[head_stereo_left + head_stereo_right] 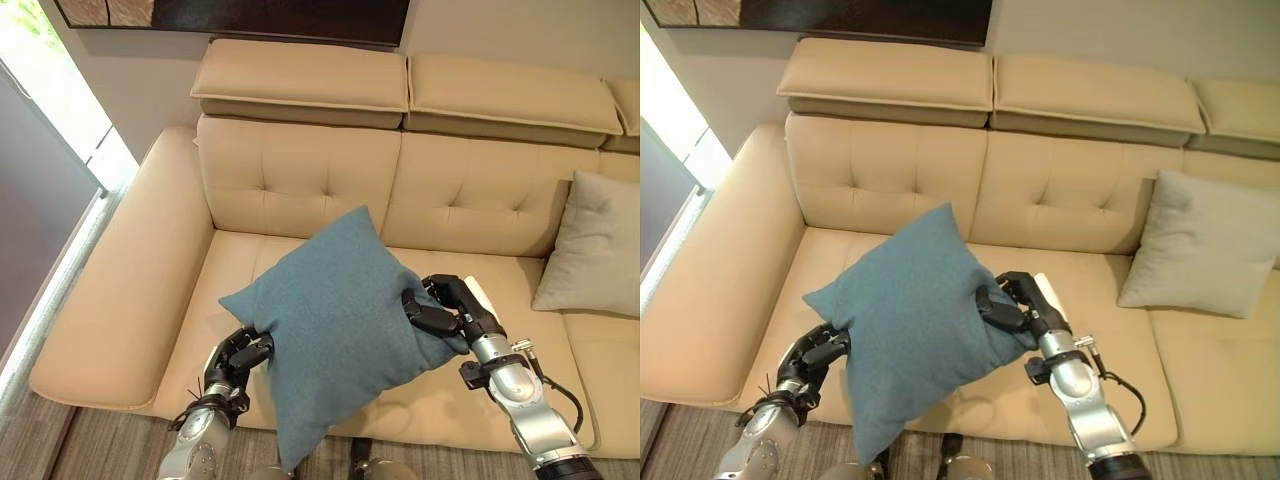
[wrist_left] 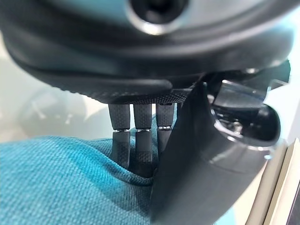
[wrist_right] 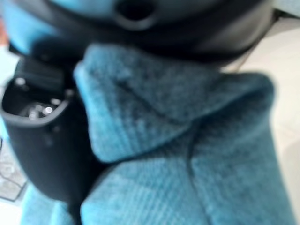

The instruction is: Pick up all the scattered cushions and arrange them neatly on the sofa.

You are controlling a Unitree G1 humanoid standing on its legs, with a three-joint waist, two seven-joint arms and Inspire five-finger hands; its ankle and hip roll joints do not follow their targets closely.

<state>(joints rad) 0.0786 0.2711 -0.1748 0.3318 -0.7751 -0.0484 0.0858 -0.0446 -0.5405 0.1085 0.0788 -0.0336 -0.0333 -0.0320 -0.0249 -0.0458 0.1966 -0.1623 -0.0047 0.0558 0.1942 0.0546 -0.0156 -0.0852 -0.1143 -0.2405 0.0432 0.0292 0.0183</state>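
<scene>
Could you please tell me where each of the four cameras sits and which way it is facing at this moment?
Left eye view: on the head, looking down at the sofa; both arms hold the blue cushion.
Right eye view: same head, slightly offset; also the grey cushion.
Left wrist view: along the left hand, fingers against blue cloth.
Right wrist view: along the right hand, cloth bunched in it.
All four share the blue cushion.

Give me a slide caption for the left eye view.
Both robot hands, left and right, grip a blue cushion above the beige sofa, a grey cushion already placed.
</scene>
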